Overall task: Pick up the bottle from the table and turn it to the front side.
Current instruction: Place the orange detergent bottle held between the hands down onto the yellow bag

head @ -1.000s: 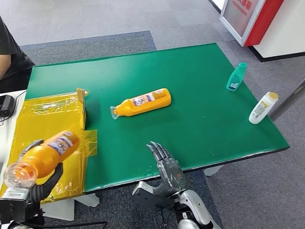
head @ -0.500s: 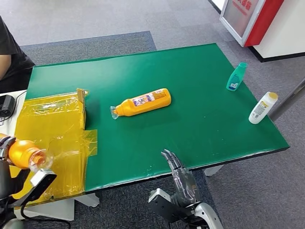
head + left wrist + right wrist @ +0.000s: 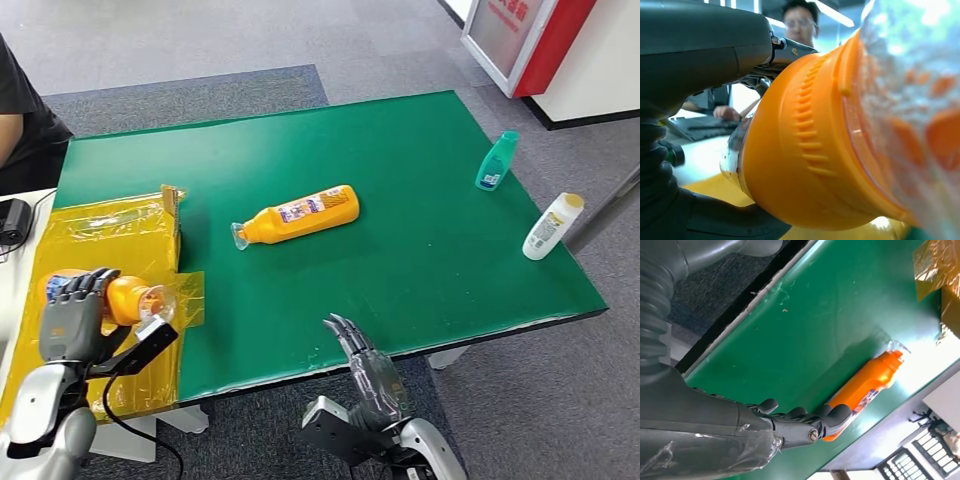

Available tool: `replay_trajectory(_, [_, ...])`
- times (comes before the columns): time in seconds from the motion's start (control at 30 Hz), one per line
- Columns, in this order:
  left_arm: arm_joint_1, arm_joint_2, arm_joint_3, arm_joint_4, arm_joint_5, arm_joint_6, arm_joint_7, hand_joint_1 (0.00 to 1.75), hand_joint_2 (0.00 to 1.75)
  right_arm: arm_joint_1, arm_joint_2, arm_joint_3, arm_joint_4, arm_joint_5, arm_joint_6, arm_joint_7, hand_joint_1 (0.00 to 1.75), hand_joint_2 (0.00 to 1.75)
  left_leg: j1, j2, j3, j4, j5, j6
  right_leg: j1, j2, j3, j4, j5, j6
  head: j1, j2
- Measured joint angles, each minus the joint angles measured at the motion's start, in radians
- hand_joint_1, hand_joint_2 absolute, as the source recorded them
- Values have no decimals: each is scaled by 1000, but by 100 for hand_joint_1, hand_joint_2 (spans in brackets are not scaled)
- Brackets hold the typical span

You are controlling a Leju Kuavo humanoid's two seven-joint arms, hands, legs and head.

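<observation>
Head view showed my left hand (image 3: 72, 318) at the near left corner of the tabletop (image 3: 423, 240), fingers wrapped around an orange bottle (image 3: 124, 298) held over the yellow plastic sheet (image 3: 106, 240). That bottle lay roughly level in my grip, its clear cap (image 3: 157, 303) aimed right, toward the middle of the green surface. From the left wrist view the ribbed orange shoulder (image 3: 802, 150) sat close against my thumb, so I judged the grip firm, though I could not tell from there which face of the label was turned up. A person sat beyond the far left corner.

Further right, a second orange bottle (image 3: 298, 216) rested on its side near the tabletop's centre, long axis running left to right, cap to the left, touched by neither hand. My right hand (image 3: 370, 370) hung at the near edge, fingers apart and holding nothing, with that lying bottle ahead of it and slightly left. I judged the right hand the nearer of the two to it.

A teal bottle (image 3: 496, 161) and a white bottle (image 3: 552, 226) lay along the right edge, well apart from both hands.
</observation>
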Motion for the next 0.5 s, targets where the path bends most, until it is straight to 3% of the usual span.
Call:
replay_trajectory(0.2, [-93,-36,-96,133,-27,-116,86,175,175,-26,7,12,42,0,12,-10,0,175,0,0,0,0,0,0,0,0,1,0,0,0,0,0])
replay_trajectory(0.4, [-138,-49,-139,172,-24,-176,136,160,175,-33,14,13,59,1,17,-8,0,175,0,0,0,0,0,1,0,0,1,0,0,0,0,0])
replay_trajectory(0.43, [-142,-49,-143,174,-23,-182,141,151,175,-33,15,13,62,1,17,-7,0,175,0,0,0,0,0,1,0,0,1,0,0,0,0,0])
replay_trajectory(0.5, [-148,-49,-151,178,-19,-191,150,110,175,-33,16,12,69,2,17,-6,0,175,0,0,0,0,0,1,0,0,1,0,0,0,0,0])
